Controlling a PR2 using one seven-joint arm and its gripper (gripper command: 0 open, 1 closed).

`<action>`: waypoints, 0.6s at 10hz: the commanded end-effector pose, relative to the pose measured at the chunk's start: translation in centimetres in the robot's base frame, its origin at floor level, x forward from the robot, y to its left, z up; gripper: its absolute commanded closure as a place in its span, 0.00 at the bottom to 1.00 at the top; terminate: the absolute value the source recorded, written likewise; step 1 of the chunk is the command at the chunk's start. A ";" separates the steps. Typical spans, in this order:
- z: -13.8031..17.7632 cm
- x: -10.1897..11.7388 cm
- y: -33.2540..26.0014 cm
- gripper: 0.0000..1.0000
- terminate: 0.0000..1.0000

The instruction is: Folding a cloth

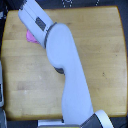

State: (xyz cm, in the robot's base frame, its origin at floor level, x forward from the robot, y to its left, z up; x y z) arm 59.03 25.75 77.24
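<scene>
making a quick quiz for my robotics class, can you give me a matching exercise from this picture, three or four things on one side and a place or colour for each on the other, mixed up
Things:
1. cloth
2. table
3. robot arm
4. gripper

Descriptions:
A. light wood, fills most of the picture
B. pink, mostly hidden, peeking out beside the arm
C. near the top, toward the exterior view's left
D. white, runs diagonally from the bottom edge upward

Right pairs: 1-B, 2-A, 3-D, 4-C
</scene>
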 end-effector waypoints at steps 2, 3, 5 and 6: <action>7.1 1.7 -1.6 0.00 0.00; 9.2 2.8 -2.6 0.00 0.00; 11.9 1.6 -3.2 0.00 0.00; 13.2 1.9 -3.0 0.00 0.00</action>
State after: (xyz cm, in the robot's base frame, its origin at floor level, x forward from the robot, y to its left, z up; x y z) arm 60.01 23.97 83.39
